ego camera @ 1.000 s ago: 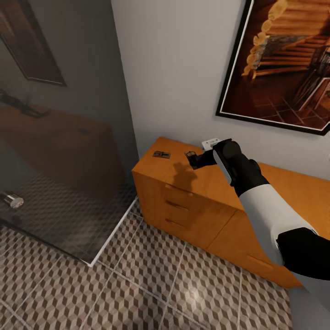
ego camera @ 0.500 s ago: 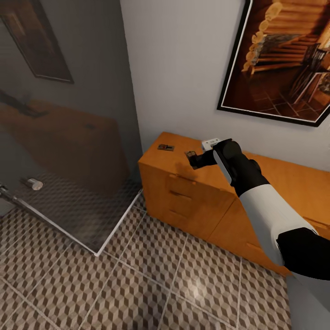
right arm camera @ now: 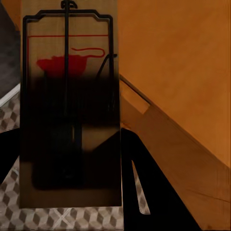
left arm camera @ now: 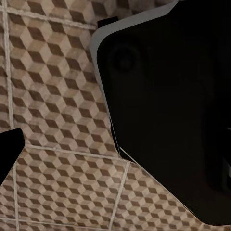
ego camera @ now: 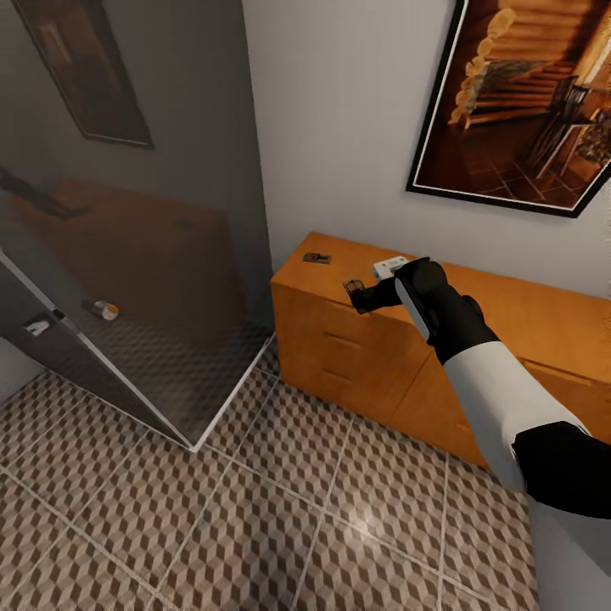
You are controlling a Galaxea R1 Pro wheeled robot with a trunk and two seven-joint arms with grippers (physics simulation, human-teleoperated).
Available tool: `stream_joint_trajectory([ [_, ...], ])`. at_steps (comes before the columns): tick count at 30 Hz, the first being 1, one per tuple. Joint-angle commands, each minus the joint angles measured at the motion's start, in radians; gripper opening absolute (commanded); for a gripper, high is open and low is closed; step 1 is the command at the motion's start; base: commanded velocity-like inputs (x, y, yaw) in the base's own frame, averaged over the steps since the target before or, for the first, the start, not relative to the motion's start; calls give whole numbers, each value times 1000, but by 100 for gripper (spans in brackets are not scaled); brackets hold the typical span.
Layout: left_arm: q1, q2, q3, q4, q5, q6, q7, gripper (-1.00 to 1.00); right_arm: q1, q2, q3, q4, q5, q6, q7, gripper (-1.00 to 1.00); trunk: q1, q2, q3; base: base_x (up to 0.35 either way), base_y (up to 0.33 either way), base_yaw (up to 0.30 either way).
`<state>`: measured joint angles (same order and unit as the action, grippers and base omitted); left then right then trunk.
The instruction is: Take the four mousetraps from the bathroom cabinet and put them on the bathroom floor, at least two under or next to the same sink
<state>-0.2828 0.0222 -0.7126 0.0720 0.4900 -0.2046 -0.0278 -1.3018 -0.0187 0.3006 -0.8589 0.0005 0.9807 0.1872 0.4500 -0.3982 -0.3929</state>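
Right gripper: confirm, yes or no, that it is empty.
No: the right gripper holds a mousetrap, which the right wrist view shows close up, lifted in front of the cabinet.

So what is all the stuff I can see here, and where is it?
mousetrap in the gripper: one, brown wood, dark wire.
mousetrap on the cabinet: one, brown, near the cabinet's left end.
cabinet: one, orange-brown, against the wall.
white object: one, on the cabinet top; cannot tell what.
picture: one, dark-framed, above the cabinet.
glass shower panels: dark, left of the cabinet.
floor: cube-patterned tiles.
right gripper: black, holding a mousetrap.
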Motion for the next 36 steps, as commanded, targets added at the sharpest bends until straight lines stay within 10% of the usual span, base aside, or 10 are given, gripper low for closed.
stream_joint_trajectory([
  [1, -1, -1, -9, 3, 9, -6, -3, 100, -1, -1, 3, -1, -2, 4, 1, -100, 0, -2, -2, -270, 8, 0],
  [36, -1, 1, -8, 3, 9, -6, -3, 100, 10, -3, 3, 6, 1, 2, 0, -100, 0, -2, -2, -186, 72, 0],
])
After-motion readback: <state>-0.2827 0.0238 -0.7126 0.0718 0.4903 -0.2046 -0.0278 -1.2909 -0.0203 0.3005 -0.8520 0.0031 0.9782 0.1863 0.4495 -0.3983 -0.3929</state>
